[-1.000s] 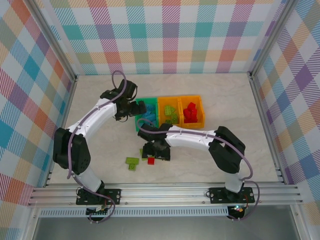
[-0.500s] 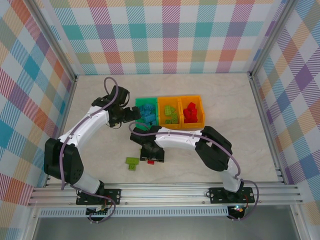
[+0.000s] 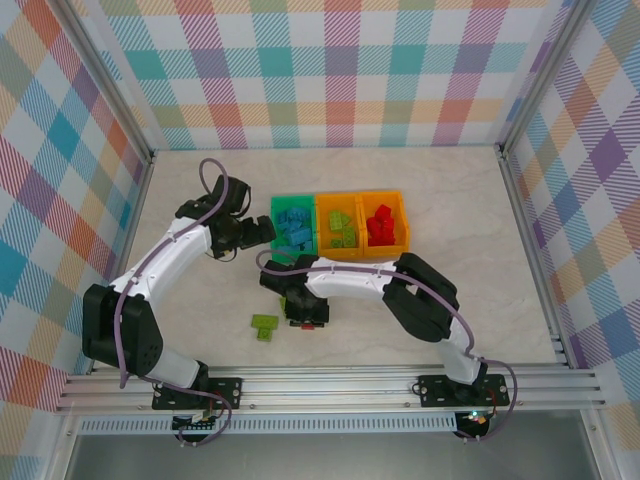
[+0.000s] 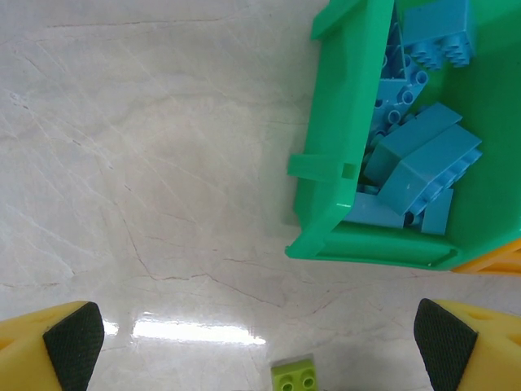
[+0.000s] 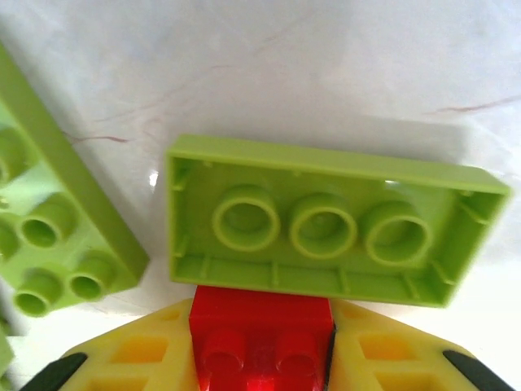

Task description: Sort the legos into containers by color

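In the right wrist view my right gripper (image 5: 261, 355) is shut on a small red lego (image 5: 262, 322), its yellow fingers (image 5: 134, 352) pressed to both sides. An upside-down lime lego (image 5: 334, 224) lies touching the red one, and another lime lego (image 5: 49, 236) lies to the left. From above, the right gripper (image 3: 305, 314) is low over the table in front of the bins. My left gripper (image 3: 258, 232) hangs open, with nothing between its pads (image 4: 73, 338), just left of the green container (image 4: 338, 163), which holds blue legos (image 4: 423, 159). The middle orange container (image 3: 340, 226) holds lime legos, the right orange one (image 3: 384, 222) red legos.
A lime lego (image 3: 264, 325) lies loose on the table left of the right gripper, and one (image 4: 295, 376) shows at the bottom edge of the left wrist view. The three bins stand side by side mid-table. Plaid walls enclose the marble surface.
The right gripper has closed its jaws on the red lego and lowered slightly. The left arm has drawn back leftward from over the green container, still open.
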`<action>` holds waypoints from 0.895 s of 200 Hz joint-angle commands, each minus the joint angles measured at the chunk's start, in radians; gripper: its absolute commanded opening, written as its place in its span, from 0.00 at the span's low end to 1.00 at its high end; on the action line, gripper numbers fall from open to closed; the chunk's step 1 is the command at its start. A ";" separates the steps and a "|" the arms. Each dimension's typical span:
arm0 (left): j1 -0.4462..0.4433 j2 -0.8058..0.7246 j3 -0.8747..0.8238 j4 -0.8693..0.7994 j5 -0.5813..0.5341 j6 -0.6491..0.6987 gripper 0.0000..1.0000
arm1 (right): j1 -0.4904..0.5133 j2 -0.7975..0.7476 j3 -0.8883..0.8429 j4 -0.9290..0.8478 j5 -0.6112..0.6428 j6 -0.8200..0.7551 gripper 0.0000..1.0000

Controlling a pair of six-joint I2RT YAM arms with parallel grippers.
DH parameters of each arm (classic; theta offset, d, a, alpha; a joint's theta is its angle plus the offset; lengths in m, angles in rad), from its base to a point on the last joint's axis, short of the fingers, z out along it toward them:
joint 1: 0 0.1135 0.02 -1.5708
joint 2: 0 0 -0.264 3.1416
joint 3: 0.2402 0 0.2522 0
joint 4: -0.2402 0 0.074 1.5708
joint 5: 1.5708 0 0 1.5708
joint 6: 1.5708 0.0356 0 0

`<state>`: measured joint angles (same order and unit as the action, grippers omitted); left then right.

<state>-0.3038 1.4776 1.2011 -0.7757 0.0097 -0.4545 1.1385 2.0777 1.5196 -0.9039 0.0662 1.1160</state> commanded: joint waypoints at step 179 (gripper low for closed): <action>-0.118 -0.184 -0.306 0.013 -0.048 -0.083 1.00 | -0.701 -0.227 0.127 -0.194 0.016 -0.599 0.30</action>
<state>-0.3931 1.3354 0.9249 -0.7719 -0.0017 -0.4763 0.4751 1.8172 1.6535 -1.0496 0.1352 0.6205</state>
